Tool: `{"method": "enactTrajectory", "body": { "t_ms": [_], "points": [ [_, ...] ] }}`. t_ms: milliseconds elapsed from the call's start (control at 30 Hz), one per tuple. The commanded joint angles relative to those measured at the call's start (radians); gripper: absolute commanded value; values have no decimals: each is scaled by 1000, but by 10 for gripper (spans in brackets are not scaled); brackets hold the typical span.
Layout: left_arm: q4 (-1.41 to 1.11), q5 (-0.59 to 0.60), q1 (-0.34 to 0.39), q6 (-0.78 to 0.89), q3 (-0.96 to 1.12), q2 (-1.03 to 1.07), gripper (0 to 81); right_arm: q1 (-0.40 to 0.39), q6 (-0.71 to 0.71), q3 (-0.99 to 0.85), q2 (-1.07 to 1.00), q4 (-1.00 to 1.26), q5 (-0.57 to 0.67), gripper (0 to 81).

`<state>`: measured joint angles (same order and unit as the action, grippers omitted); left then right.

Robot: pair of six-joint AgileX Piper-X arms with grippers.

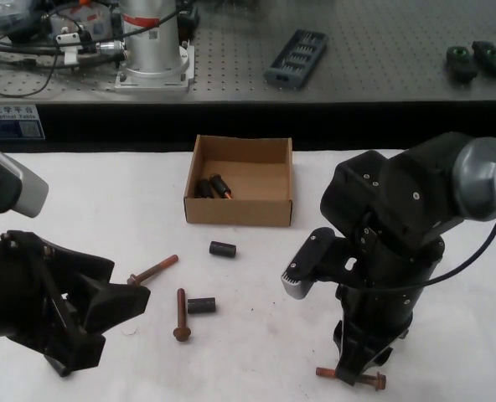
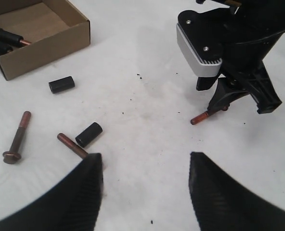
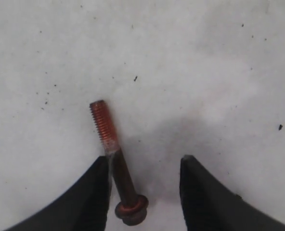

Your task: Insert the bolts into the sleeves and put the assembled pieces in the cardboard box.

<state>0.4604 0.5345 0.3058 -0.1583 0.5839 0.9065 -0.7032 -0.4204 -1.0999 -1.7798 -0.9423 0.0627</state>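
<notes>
The cardboard box [image 1: 239,211] stands mid-table with two assembled pieces [image 1: 213,188] inside. In front of it lie two black sleeves [image 1: 223,249] [image 1: 201,305] and two copper bolts [image 1: 153,270] [image 1: 181,314]. A third bolt [image 3: 114,159] lies on the white cloth between the fingers of my right gripper [image 3: 142,192], which is open and lowered to the table at the front right [image 1: 354,373]; the bolt's shank rests close against one finger. My left gripper [image 2: 145,192] is open and holds nothing; it hovers at the front left, near a bolt [image 2: 72,146] and a sleeve [image 2: 89,134].
A dark perforated bench runs behind the white cloth, carrying a metal post base [image 1: 152,50], a blue-grey rack [image 1: 297,56] and black knobs [image 1: 476,60]. Open cloth lies between the two arms.
</notes>
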Motion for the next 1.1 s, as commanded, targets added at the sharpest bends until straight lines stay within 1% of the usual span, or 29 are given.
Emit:
{"method": "enactTrajectory", "body": {
  "t_ms": [0,233,500,667,733,933,967,1000,1067],
  "points": [
    [-4,-7,-1,-12,7,-5,405,-11,-7,0,9,-16,33,339],
    [-4,-7,-1,-12,7,-5,405,-56,-34,12,9,19,28,339],
    [-4,-7,-1,-12,7,-5,405,-56,-63,89,9,34,-31,339],
    [-4,-7,-1,-12,7,-5,401,-56,-74,126,9,58,-30,332],
    [-4,-7,-1,-12,7,-5,400,-56,-74,132,9,70,-30,288],
    [-4,-7,-1,-12,7,-5,400,-56,-74,129,9,98,-70,20],
    [-4,-7,-1,-12,7,-5,400,-56,-83,125,9,101,-72,14],
    [-4,-7,-1,-12,7,-5,400,-56,-98,120,9,100,-71,38],
    [-4,-7,-1,-12,7,-5,400,-56,-106,111,9,97,-71,44]
  ]
}}
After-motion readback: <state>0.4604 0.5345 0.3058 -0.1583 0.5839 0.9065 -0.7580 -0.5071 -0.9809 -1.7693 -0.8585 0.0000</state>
